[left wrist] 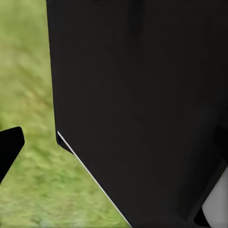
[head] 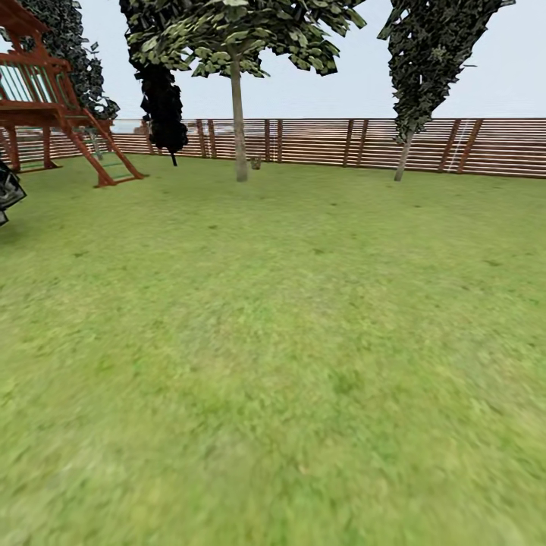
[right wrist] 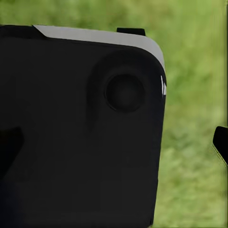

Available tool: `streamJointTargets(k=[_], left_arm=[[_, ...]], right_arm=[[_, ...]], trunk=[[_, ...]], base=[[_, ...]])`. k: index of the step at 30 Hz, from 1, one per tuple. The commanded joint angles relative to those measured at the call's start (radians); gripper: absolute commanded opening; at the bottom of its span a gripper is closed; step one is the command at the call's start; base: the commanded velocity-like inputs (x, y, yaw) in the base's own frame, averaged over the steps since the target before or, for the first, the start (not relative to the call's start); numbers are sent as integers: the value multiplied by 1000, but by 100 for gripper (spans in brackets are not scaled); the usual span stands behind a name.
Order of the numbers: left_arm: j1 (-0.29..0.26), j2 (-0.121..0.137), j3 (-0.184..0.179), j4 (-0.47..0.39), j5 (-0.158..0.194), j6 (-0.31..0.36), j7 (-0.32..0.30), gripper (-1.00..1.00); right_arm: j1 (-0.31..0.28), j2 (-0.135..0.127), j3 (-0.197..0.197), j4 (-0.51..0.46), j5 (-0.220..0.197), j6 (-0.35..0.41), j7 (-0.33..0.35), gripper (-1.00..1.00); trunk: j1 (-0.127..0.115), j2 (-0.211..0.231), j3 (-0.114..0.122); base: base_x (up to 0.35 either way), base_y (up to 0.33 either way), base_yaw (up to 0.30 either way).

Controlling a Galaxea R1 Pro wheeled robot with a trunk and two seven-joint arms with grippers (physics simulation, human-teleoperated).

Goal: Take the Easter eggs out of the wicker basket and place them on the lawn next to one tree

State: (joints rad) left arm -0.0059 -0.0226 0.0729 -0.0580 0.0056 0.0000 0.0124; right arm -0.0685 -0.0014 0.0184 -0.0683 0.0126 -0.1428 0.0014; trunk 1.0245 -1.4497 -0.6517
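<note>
The lawn (head: 288, 341) spreads wide and flat in front of me in the head view. Far across it stands a tree (head: 239, 129) with a straight pale trunk and a leafy crown. At its foot sits the wicker basket, small and grey-brown, far off. The Easter eggs can't be made out. In the left wrist view a black body panel (left wrist: 142, 109) blocks most of the picture, with one dark fingertip (left wrist: 9, 148) at the edge over grass. The right wrist view has a black housing (right wrist: 80, 128) and one fingertip (right wrist: 221, 142) over grass.
A brown slatted fence (head: 341, 144) runs along the far side of the garden. A red wooden playset (head: 53, 114) stands at the far left. Dark columnar trees rise at the back (head: 163, 98) and at the right (head: 425, 68). A dark shape (head: 7, 193) sits at the left edge.
</note>
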Motion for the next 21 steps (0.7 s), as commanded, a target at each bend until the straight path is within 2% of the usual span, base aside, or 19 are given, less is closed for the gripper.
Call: streamJointTargets(k=[1,21], left_arm=[[0,0,7,0,1,0,1,100],[0,-1,7,0,0,0,1,100]], right_arm=[[-1,0,2,1,1,-3,0,100],[-1,-5,-3,3,-9,-3,-6,100]], trunk=[[1,0,-1],[1,0,-1]], base=[[333,0,0],[334,0,0]])
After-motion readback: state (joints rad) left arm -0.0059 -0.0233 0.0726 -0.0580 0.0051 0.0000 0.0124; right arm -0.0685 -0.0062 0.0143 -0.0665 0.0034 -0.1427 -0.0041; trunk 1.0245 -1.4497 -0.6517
